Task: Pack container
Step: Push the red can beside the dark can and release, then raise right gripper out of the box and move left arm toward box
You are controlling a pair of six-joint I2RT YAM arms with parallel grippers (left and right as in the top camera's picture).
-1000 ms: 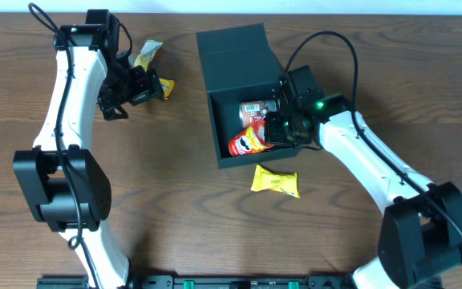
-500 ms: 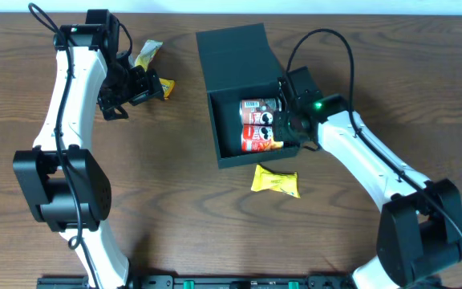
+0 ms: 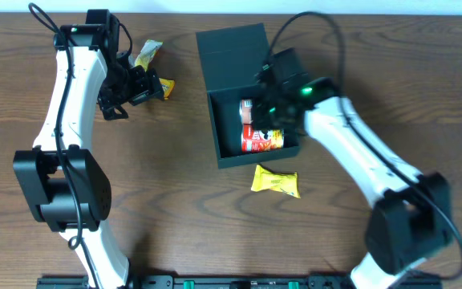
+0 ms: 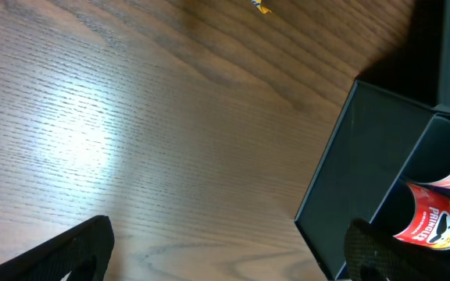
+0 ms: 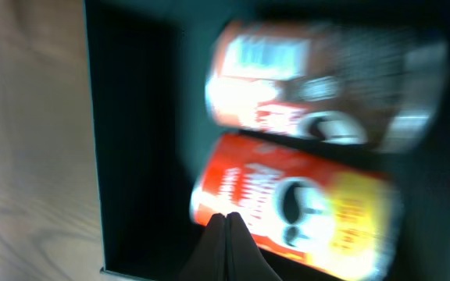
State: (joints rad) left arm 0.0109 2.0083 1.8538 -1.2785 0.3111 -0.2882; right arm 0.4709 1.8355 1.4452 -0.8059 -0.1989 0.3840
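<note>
Swung to the left, the right arm (image 3: 351,144) now hovers over the container (image 3: 231,52), which sits open near the middle of the surface. Its jaws are pinched together, empty. Inside, a red can (image 3: 261,142) lies flat beside a brown can (image 3: 249,108). The left arm (image 3: 74,88) holds its jaws spread wide near the far-left corner.

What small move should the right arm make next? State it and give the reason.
Probably lift the right gripper out of the container and swing it toward the yellow packet lying just outside it. Both Pringles cans already lie inside, and its jaws look shut on nothing.
</note>
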